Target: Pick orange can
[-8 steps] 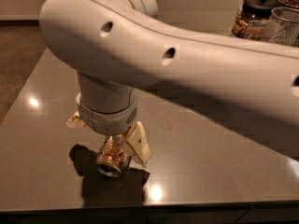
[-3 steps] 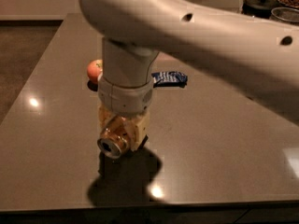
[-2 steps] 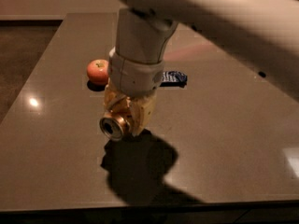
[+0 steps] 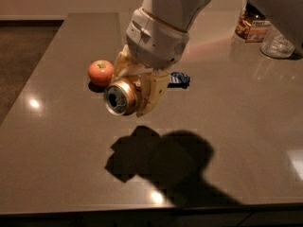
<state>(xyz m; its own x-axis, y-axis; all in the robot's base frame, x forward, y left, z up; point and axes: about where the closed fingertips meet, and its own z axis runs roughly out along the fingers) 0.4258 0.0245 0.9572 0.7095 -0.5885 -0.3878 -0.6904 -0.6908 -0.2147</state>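
**Can held above mid-counter**

Camera view: the jar (image 4: 251, 25) at the far right corner has a pale label, its writing too small to read. The counter (image 4: 57, 141) lies open toward the near and left edges. Over mid-counter, the gripper (image 4: 131, 97) clamps its fingers on the orange can (image 4: 120, 97), which is gold with its silvery end facing the camera and held off the surface. An apple (image 4: 101, 72) and a blue packet (image 4: 180, 79) lie just behind.

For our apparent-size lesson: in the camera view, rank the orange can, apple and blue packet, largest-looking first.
1. orange can, held in the gripper above the table, nearer the camera, so its lead is unsure.
2. apple.
3. blue packet.
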